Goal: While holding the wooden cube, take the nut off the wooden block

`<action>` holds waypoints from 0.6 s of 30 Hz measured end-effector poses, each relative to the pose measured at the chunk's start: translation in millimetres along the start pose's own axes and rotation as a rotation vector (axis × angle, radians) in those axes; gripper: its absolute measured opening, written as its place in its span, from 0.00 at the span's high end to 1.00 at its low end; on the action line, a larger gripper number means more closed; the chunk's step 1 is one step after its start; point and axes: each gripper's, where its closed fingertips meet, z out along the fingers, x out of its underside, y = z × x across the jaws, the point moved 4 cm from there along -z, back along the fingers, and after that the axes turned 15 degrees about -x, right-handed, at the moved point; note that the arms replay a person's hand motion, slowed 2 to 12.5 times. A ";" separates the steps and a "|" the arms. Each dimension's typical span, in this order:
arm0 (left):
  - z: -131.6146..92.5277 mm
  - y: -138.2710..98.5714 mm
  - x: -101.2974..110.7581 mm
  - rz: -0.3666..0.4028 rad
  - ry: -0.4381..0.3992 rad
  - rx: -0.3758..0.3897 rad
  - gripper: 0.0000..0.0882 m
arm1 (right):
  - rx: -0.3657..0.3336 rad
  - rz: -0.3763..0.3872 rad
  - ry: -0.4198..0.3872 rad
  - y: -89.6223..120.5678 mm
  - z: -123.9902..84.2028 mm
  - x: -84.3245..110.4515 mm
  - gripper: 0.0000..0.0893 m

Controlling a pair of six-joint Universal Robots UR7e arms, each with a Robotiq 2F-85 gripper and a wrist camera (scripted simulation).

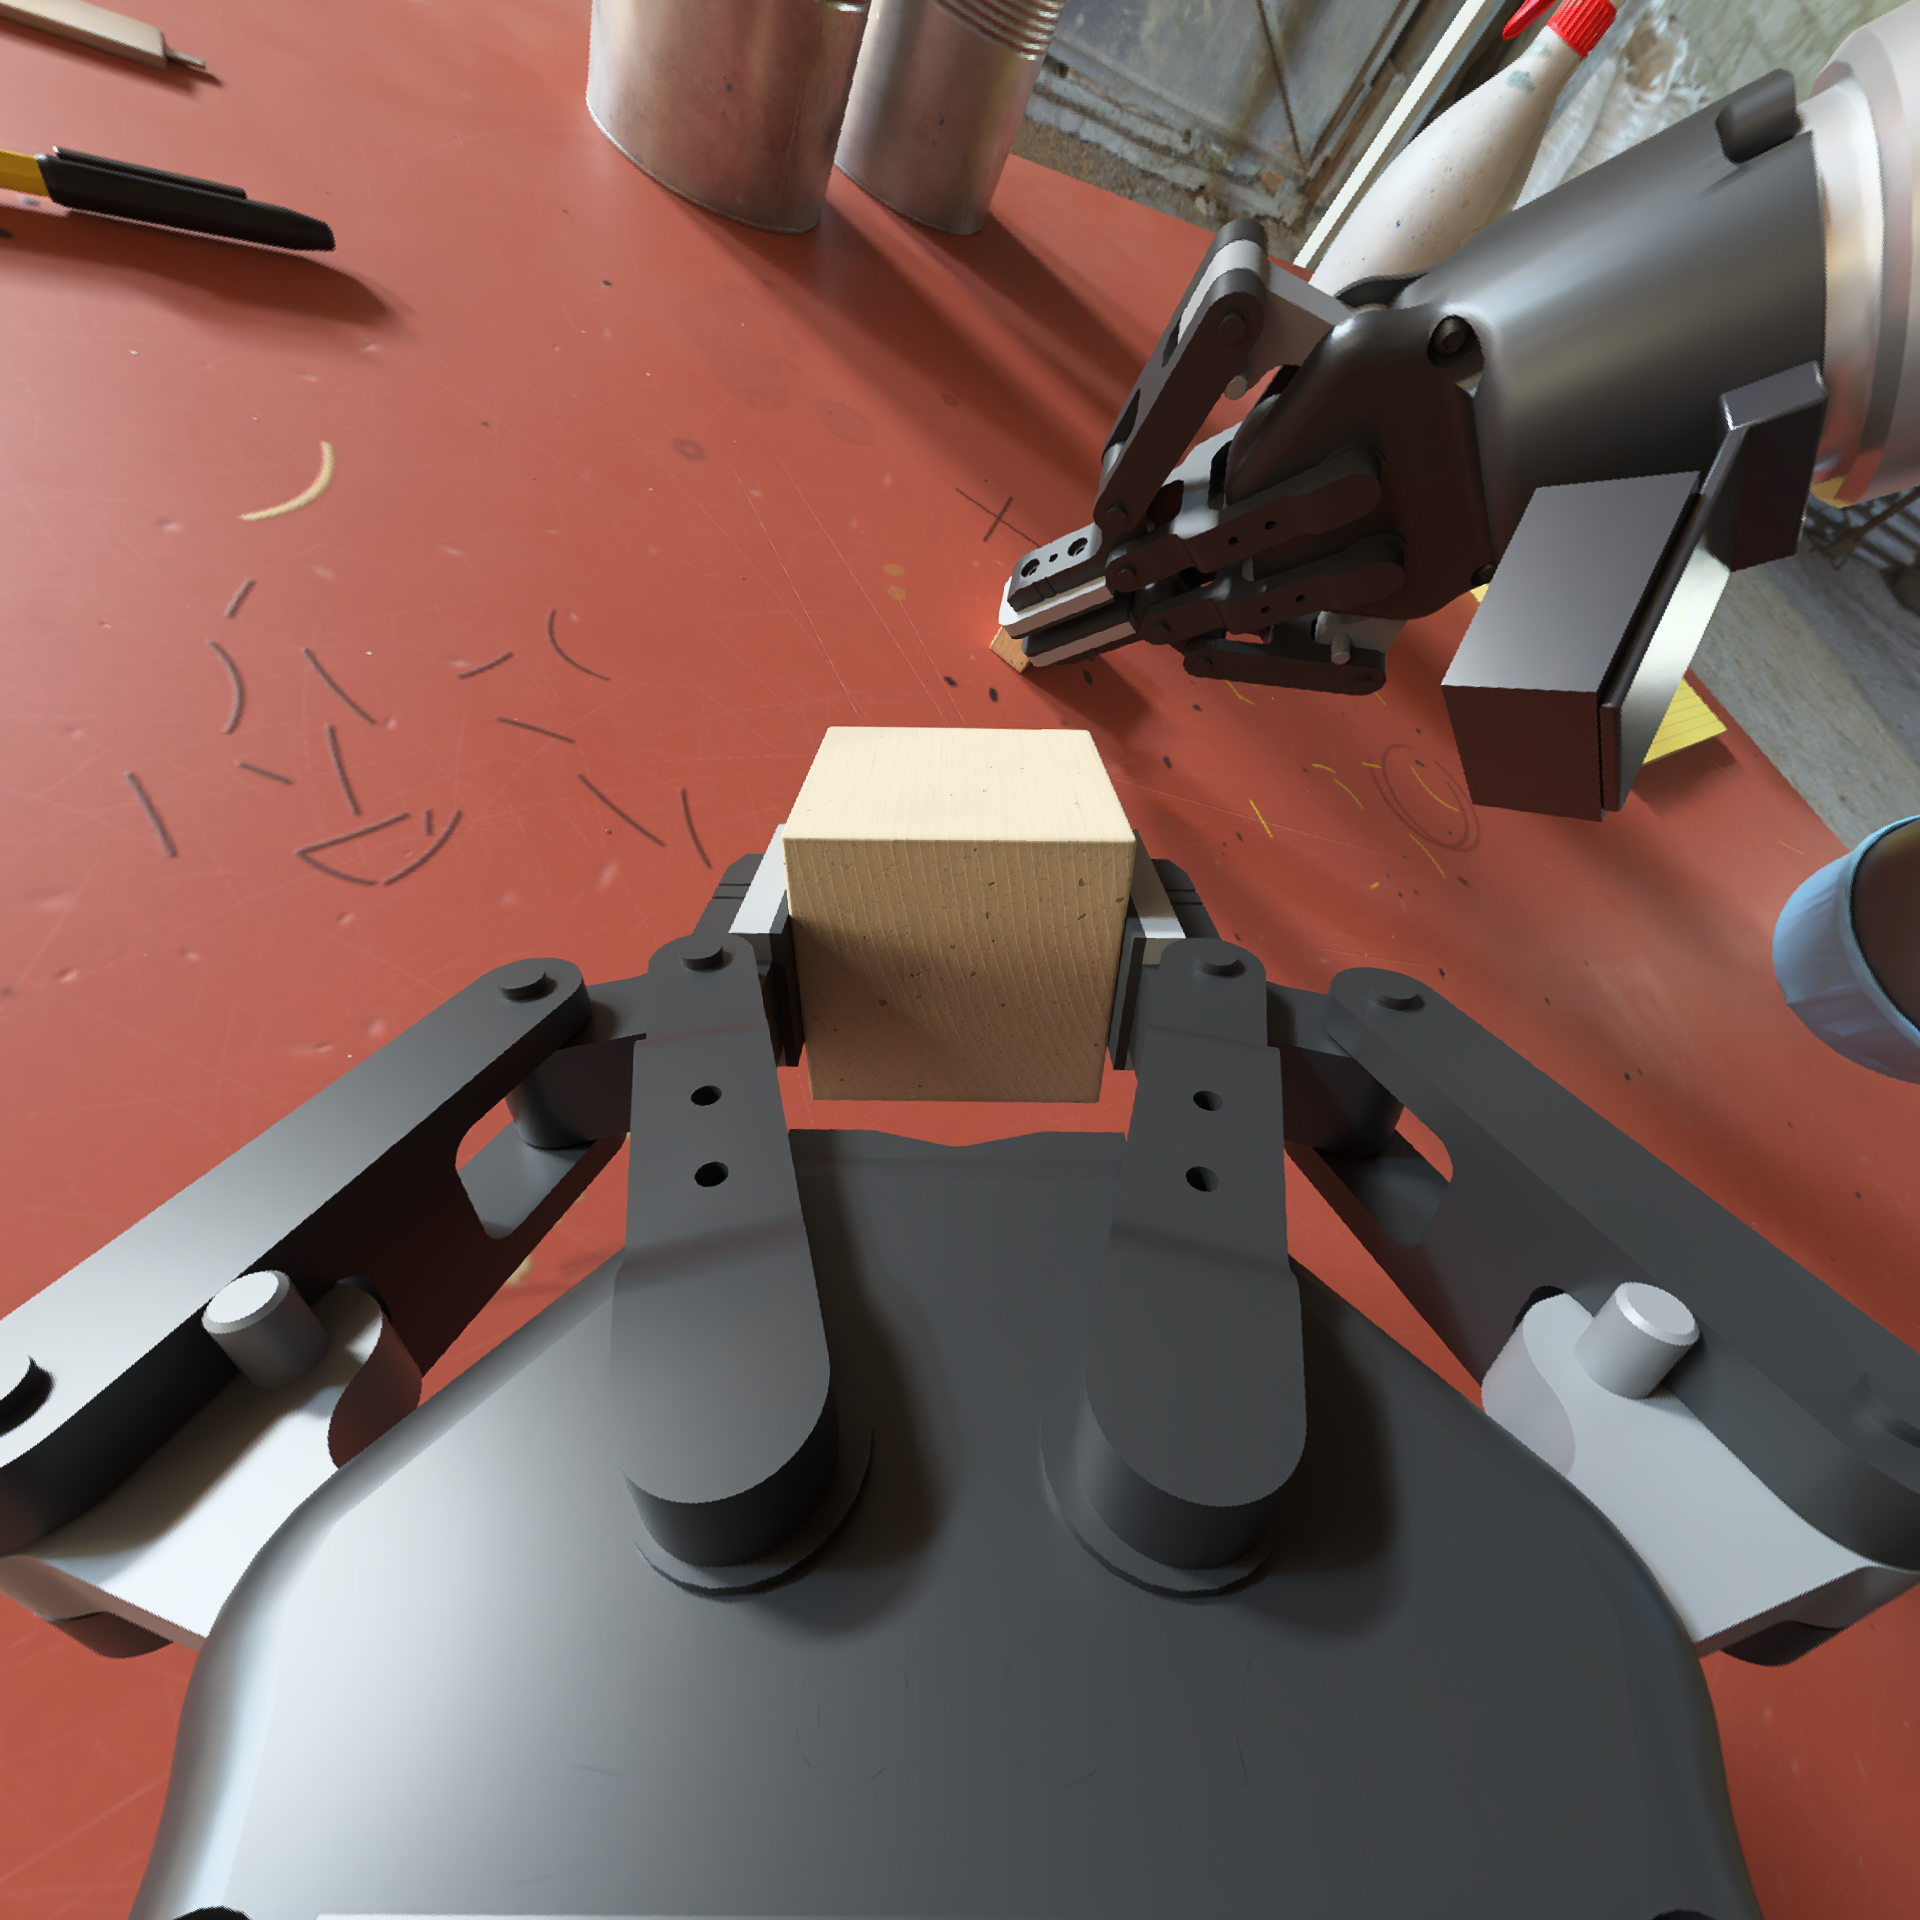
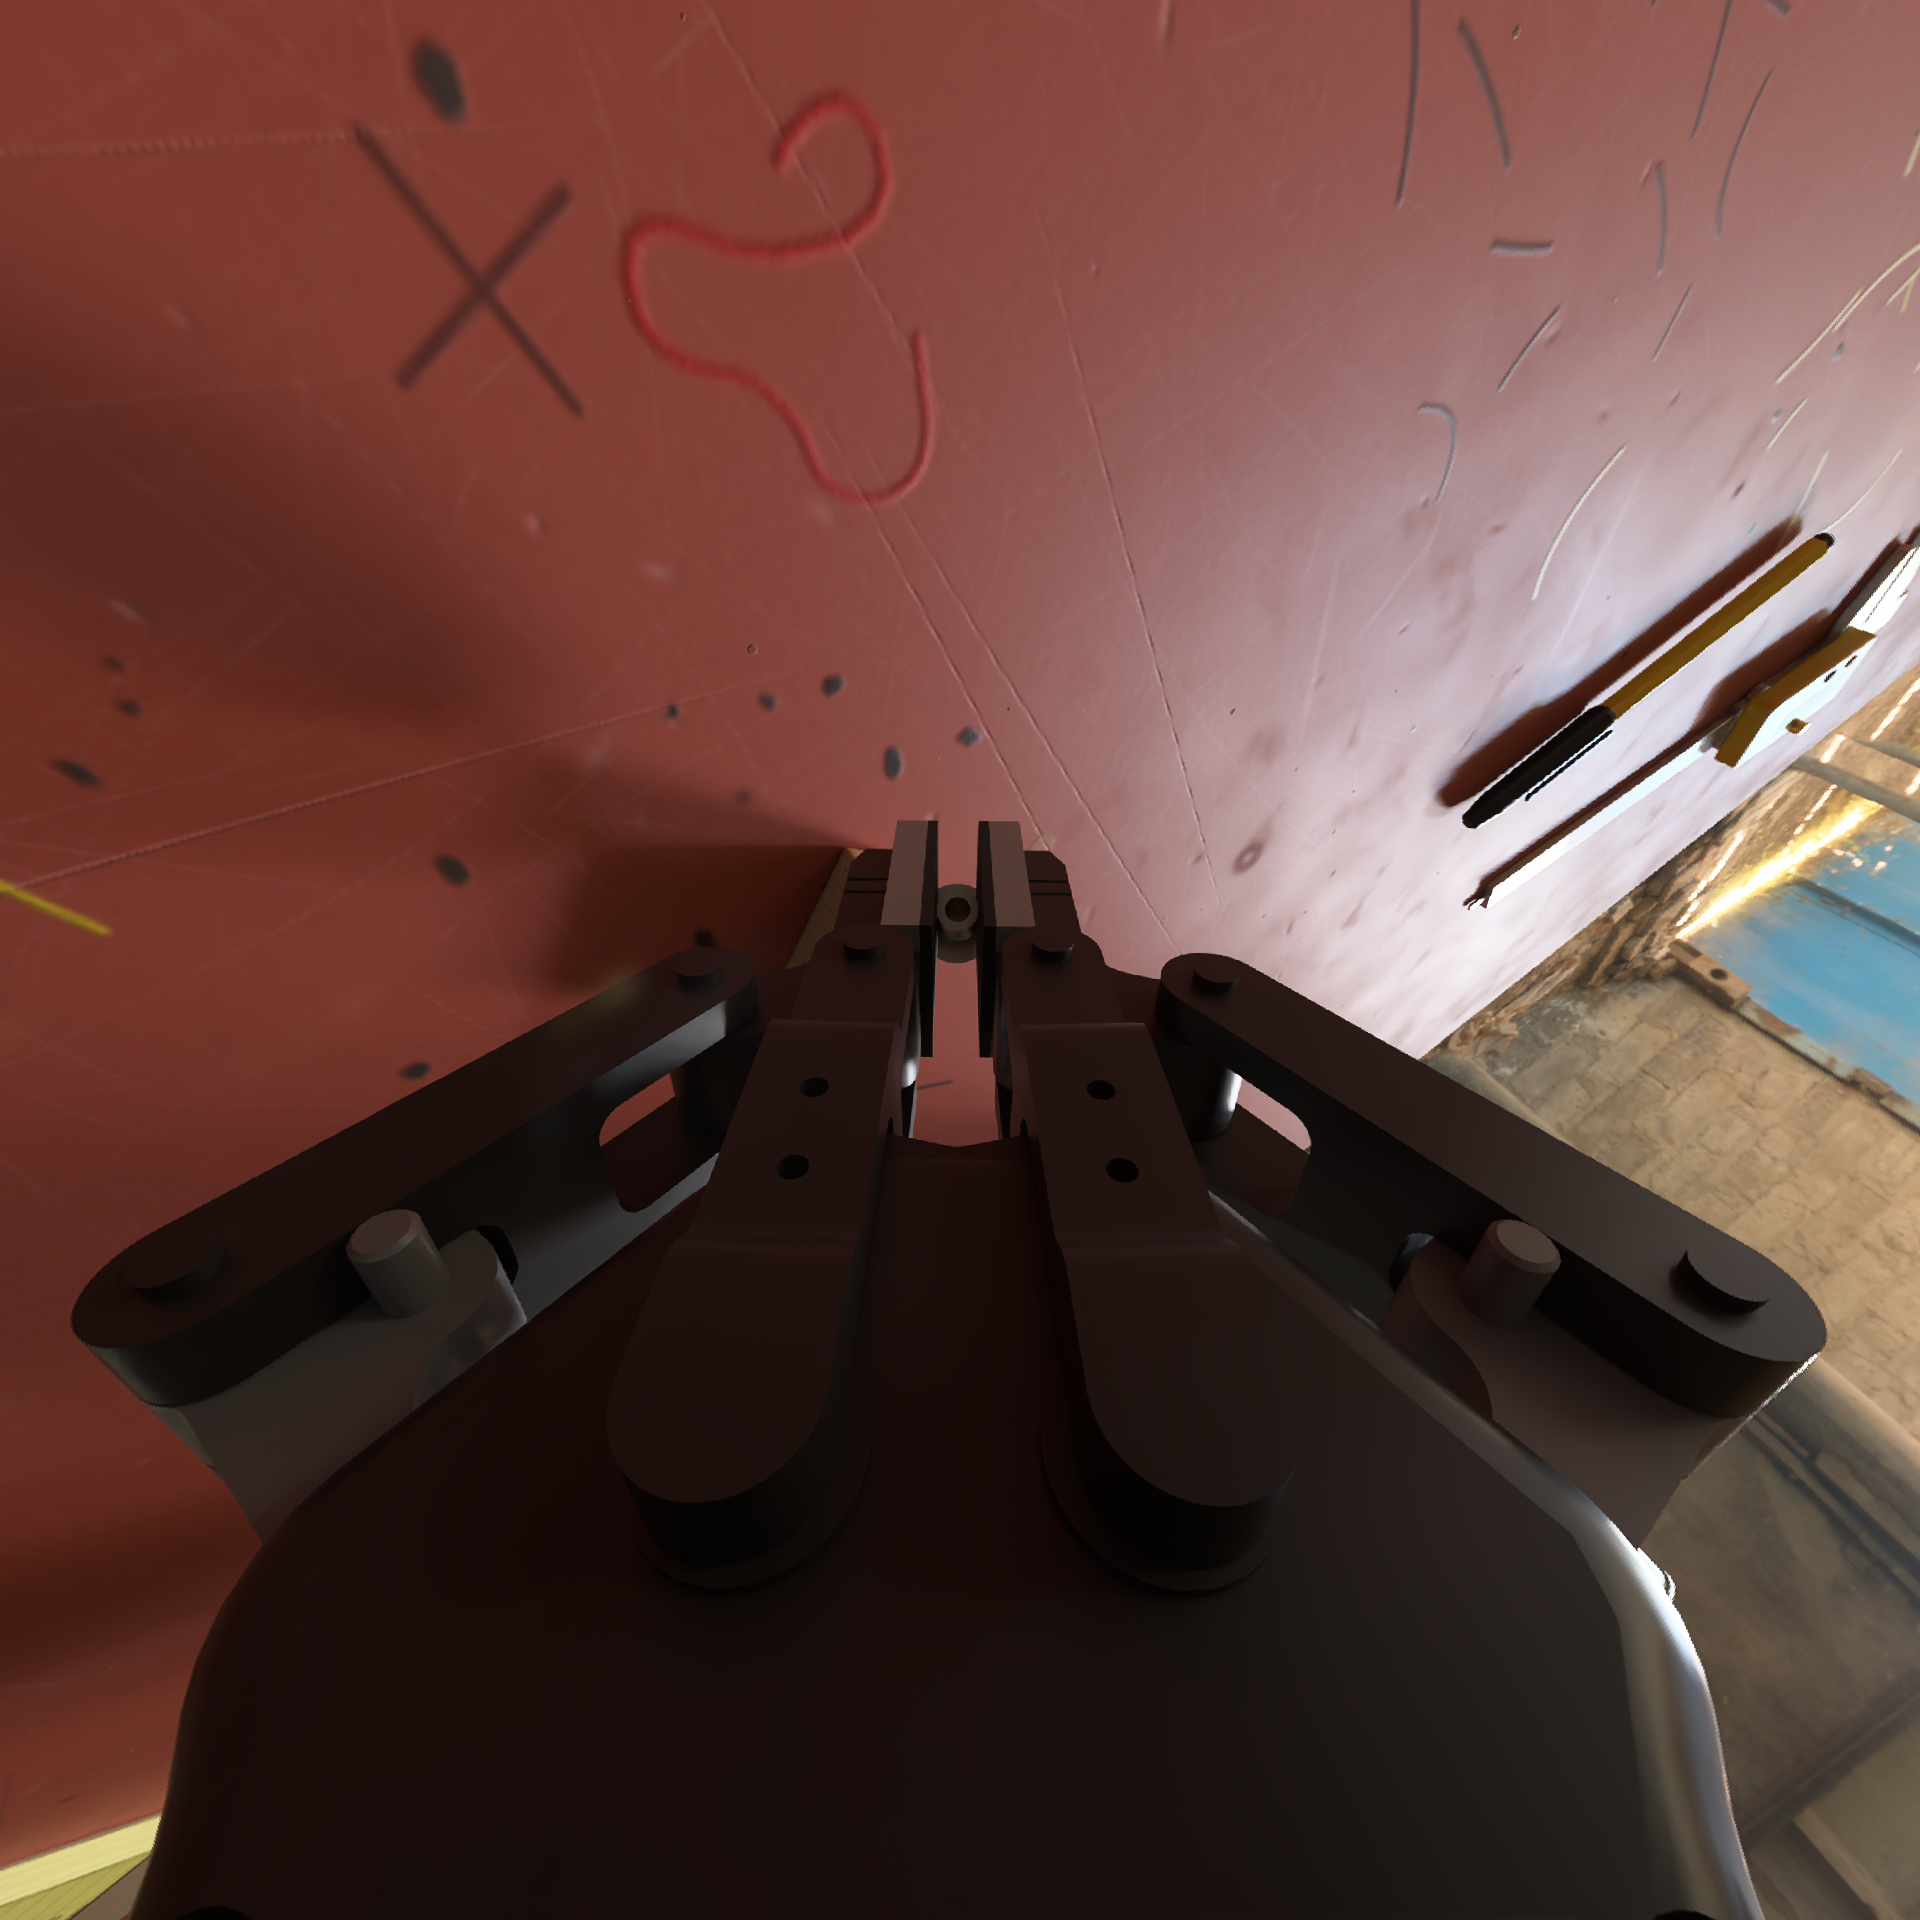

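Observation:
My left gripper is shut on a pale wooden cube, its pads pressed on the cube's left and right faces above the red table. My right gripper is low at the table on the right, over a small wooden block of which only a corner shows. In the right wrist view my right gripper has its pads closed on a small grey metal nut. A sliver of the wooden block shows to the left of the fingers.
Two metal cans stand at the table's far side. A black-and-yellow pen lies far left and also shows in the right wrist view. A yellow pad lies near the right table edge. A white bottle stands behind.

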 end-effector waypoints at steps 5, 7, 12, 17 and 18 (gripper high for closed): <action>0.0 0.2 0.7 -0.001 0.001 0.001 0.50 | 0.006 -0.011 0.008 0.2 -0.5 -0.6 0.92; -0.1 0.3 1.0 -0.001 0.001 0.001 0.50 | 0.007 -0.013 0.011 0.4 -0.7 -0.9 0.92; -0.3 0.8 1.4 -0.003 0.001 0.002 0.50 | 0.013 -0.016 0.020 0.3 -0.8 -1.1 0.92; -0.3 1.1 1.7 -0.005 0.001 0.004 0.50 | 0.025 -0.028 0.035 -0.5 -0.6 -0.4 0.92; -0.3 1.2 1.8 -0.006 0.001 0.005 0.50 | 0.026 -0.030 0.038 -0.4 -0.5 -0.4 0.92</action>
